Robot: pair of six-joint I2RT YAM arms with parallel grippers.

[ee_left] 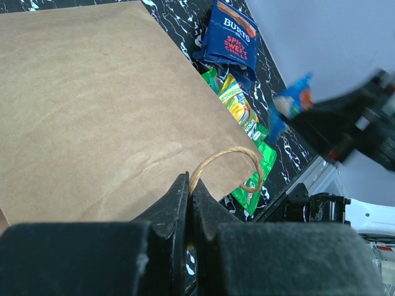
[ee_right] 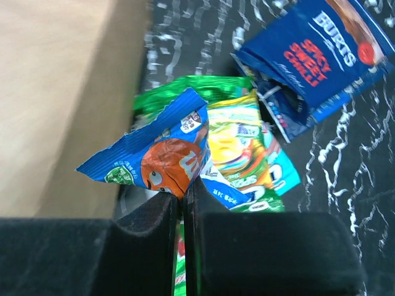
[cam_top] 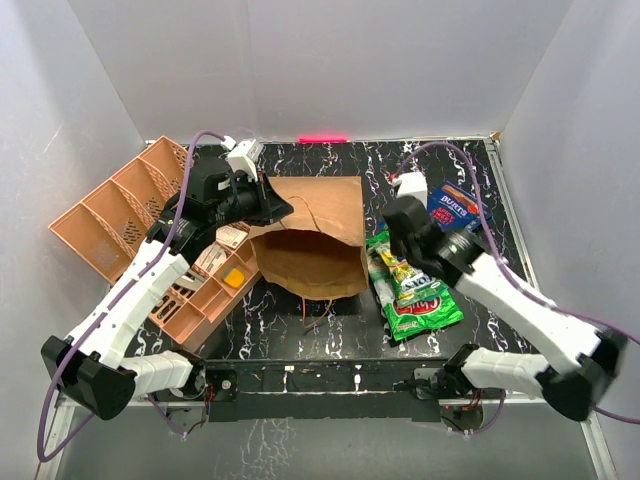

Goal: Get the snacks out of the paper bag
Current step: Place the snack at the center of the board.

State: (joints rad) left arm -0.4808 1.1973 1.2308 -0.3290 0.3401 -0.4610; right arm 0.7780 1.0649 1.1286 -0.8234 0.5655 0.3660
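Observation:
The brown paper bag (cam_top: 312, 238) lies on its side mid-table with its mouth toward the arms. My left gripper (cam_top: 276, 207) is at its far left corner, shut on a twisted loop handle (ee_left: 229, 161) of the bag (ee_left: 92, 105). My right gripper (ee_right: 183, 192) is shut on a small blue snack packet with an orange figure (ee_right: 157, 157), held just right of the bag (ee_right: 55, 92). Below it lie a multicoloured packet (ee_right: 237, 148), a green packet (cam_top: 428, 306) and a dark blue Burts packet (ee_right: 321, 55), also seen in the top view (cam_top: 455, 205). The bag's inside is partly visible.
An orange divided tray (cam_top: 115, 215) leans on the left wall. A second orange tray (cam_top: 205, 295) with small items lies beside the bag's left side. White walls enclose the black marbled table (cam_top: 300, 340).

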